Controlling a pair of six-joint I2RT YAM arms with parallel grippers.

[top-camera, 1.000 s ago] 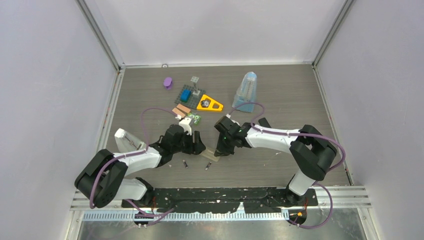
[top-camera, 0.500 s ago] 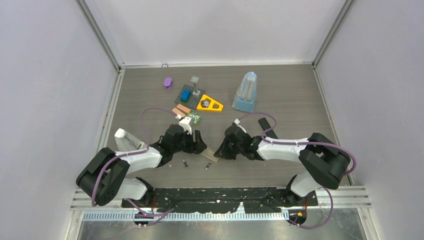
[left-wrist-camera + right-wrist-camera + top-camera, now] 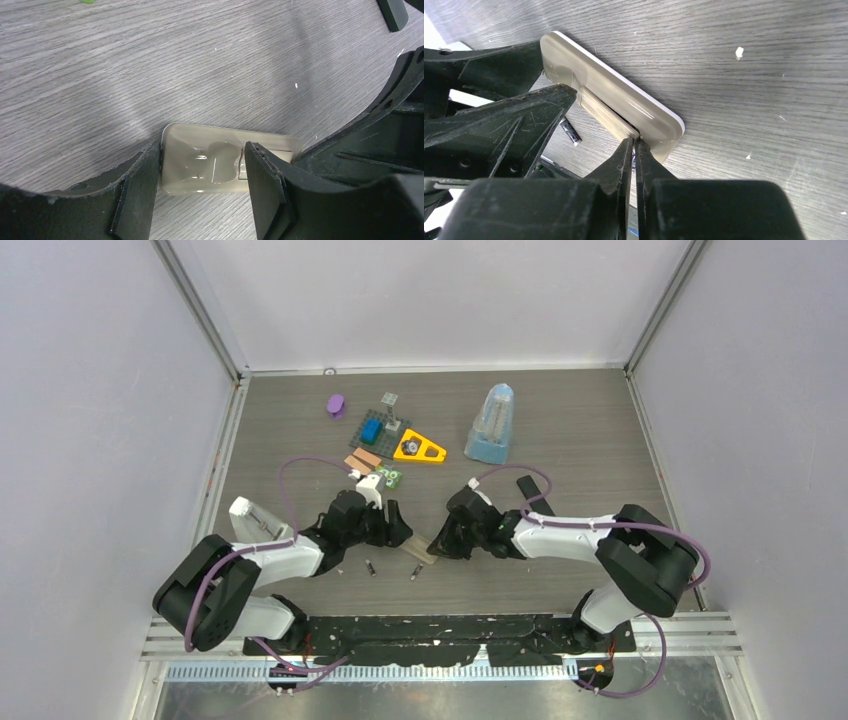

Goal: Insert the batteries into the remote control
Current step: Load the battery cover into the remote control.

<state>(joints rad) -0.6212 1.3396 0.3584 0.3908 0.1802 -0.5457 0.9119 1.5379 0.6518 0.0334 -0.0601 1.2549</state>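
Evidently L end effector (image 3: 200, 156) clamps remote control (image 3: 624, 97) back-up to steady it; R end effector (image 3: 634, 149), tips pressed together, noses batt. cover (image 3: 604, 111), prob. to pry it. Batteries (image 3: 370, 567) lie loose nearby.

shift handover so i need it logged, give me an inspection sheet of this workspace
surface: grey wood-grain table, a few pale specks
job's things: remote back side up between the arms; two batteries loose beside it, nearer the arm bases; others not seen
clutter: purple piece, grid plate with blue block, orange triangle, clear container, tan blocks, black strip
grippers: left pincer jaws apart, one finger at the remote's end, the other over its back, grip unclear; right pincer shut, tips against the remote's back
cables: purple cables loop off both arms
surroundings: pale walls, metal frame posts
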